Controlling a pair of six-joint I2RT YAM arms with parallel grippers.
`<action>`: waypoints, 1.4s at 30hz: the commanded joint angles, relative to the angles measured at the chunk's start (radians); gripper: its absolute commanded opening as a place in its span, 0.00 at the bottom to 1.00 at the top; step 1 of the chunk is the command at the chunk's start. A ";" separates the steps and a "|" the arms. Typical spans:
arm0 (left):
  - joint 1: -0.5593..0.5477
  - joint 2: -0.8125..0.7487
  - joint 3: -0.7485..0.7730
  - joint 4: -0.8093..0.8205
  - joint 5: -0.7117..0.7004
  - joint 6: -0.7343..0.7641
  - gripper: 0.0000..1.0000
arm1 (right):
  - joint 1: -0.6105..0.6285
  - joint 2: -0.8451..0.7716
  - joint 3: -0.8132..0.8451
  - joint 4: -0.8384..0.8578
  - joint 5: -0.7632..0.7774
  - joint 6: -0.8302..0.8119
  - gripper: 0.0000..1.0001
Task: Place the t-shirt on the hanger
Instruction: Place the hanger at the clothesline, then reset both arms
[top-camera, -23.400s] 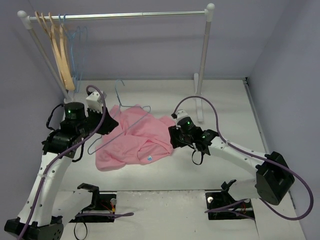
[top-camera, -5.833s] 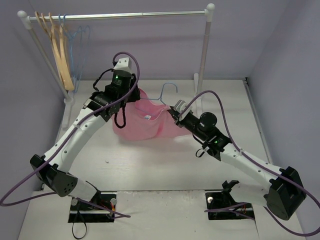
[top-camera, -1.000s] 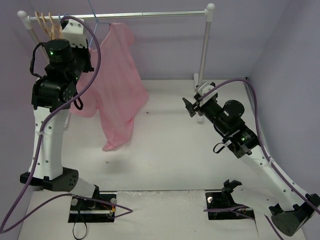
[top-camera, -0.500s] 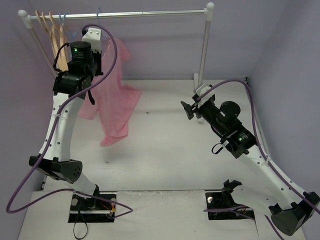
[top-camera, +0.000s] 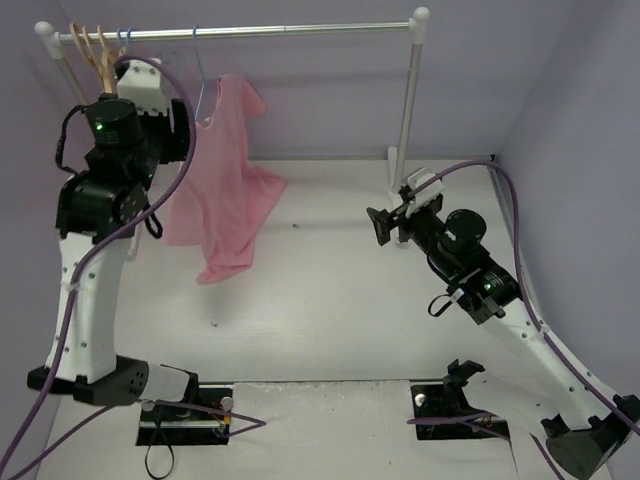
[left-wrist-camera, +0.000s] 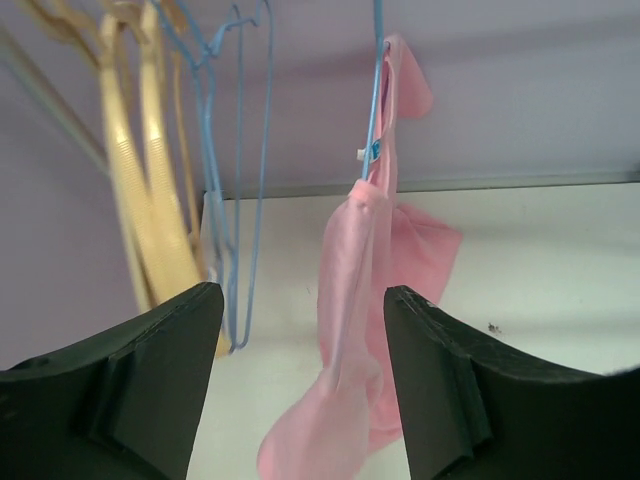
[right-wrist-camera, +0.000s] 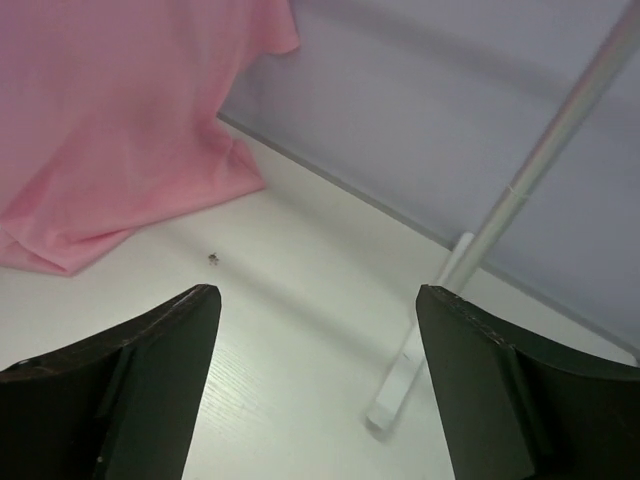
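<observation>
Pink short-sleeved t-shirt (top-camera: 228, 175) is seen draped on a thin pale-blue wire hanger (left-wrist-camera: 378, 60), which is hooked over the rail (top-camera: 300, 29) at 11 o'clock in the top view. Cloth is bunched unevenly, with the hem hung toward 6 o'clock.

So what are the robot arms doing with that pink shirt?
The pink t-shirt hangs on the pale-blue hanger, which is hooked over the rail. The left gripper is open near it, not touching it. The right gripper is open too, over the table, holding nothing. The hanging job looks done.
</observation>
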 joint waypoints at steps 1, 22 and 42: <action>0.002 -0.131 0.003 -0.093 -0.006 -0.050 0.65 | -0.001 -0.079 0.015 0.007 0.173 0.072 0.83; 0.001 -0.821 -0.694 -0.366 0.008 -0.254 0.66 | 0.001 -0.423 -0.148 -0.214 0.422 0.237 1.00; -0.002 -0.854 -0.769 -0.325 -0.020 -0.267 0.66 | 0.004 -0.465 -0.178 -0.163 0.514 0.289 1.00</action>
